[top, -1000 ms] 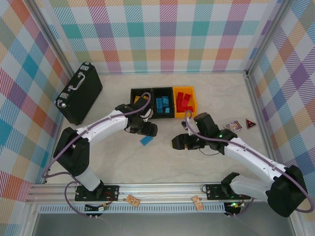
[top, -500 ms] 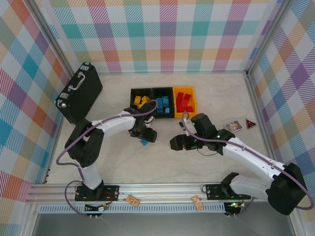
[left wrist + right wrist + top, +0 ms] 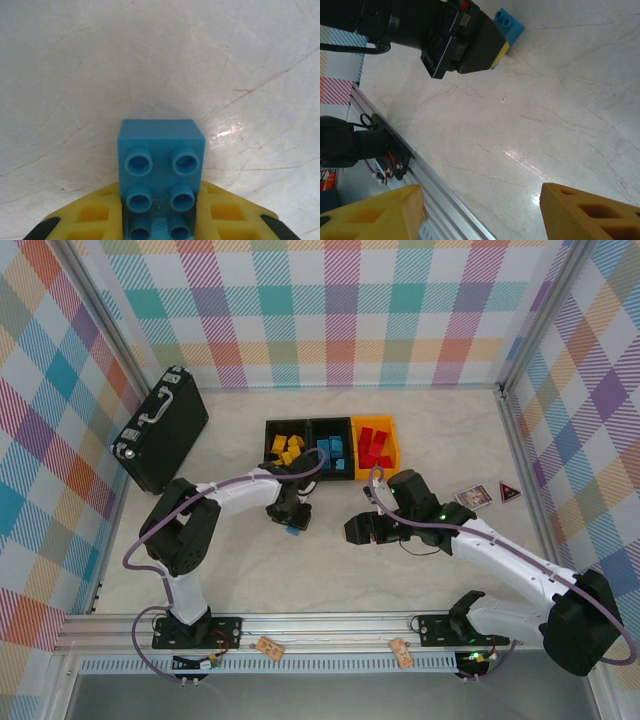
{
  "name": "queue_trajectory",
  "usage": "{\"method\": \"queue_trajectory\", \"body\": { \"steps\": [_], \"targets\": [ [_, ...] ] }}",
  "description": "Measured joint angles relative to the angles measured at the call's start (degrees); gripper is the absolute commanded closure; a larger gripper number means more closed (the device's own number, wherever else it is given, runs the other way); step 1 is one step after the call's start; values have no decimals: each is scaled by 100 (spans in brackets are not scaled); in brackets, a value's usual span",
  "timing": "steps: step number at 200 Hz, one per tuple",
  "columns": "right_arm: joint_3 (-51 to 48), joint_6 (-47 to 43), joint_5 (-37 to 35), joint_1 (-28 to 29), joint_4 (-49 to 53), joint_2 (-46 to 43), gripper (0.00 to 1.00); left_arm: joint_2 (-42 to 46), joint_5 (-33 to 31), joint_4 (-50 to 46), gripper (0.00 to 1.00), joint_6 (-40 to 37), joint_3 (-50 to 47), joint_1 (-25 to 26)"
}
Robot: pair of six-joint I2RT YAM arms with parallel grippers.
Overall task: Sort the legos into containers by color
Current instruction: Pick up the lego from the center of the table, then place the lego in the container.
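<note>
The jaws of the left gripper (image 3: pixel 292 524) are pinching only the rear of the blue lego (image 3: pixel 161 150), which is sitting on the surface at 7 o'clock from the middle bin (image 3: pixel 330 423), likely risking pivot-out on lift, while the jaws of the right gripper (image 3: pixel 480 210) are standing spread.

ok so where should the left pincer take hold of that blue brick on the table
Grip the blue brick by its two smooth side walls, coming in from above its studded face. Those walls are flat and parallel, while the studs would give a bumpy seat. The left pincer straddles it that way, with one finger against each wall.
</note>
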State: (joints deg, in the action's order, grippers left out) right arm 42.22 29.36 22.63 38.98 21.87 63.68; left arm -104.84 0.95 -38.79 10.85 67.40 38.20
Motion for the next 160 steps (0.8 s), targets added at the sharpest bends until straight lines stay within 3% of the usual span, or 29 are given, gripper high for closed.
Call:
{"method": "queue_trajectory", "body": {
  "steps": [46, 98, 160],
  "targets": [
    [-33, 157, -131, -164, 0, -92, 36, 199, 74, -70, 84, 273, 162, 31],
    [-33, 317, -422, -699, 20, -264, 36, 350, 144, -238, 85, 699, 1351, 31],
    [-20, 387, -636, -949, 155, -260, 36, -852, 46, -498, 85, 1193, 3316, -17]
  ]
}}
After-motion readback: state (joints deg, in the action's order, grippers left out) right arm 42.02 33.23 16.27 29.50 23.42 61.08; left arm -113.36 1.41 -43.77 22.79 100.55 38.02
